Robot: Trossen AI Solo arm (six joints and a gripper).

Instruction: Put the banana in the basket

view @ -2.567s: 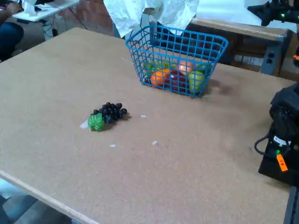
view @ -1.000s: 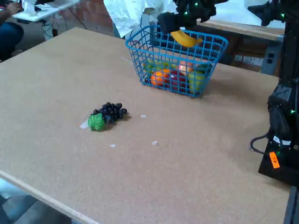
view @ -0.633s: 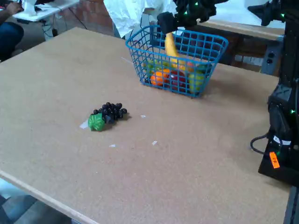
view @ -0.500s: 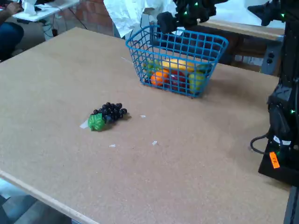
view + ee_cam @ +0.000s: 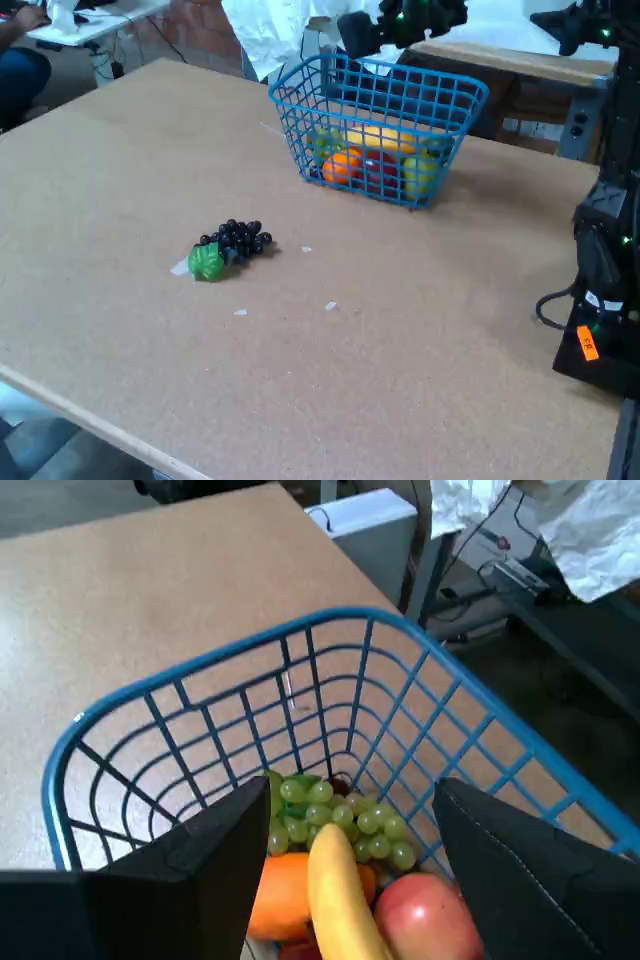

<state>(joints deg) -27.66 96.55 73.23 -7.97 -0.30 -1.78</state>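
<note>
The banana lies in the basket atop other fruit; the gripper hovers above, fingers apart, empty.

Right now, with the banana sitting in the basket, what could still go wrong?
The banana lies loosely on top of the other fruit, so it might roll or shift. The gripper hangs open just above the basket; pulling away low could catch the rim and tug the basket along the table.
</note>
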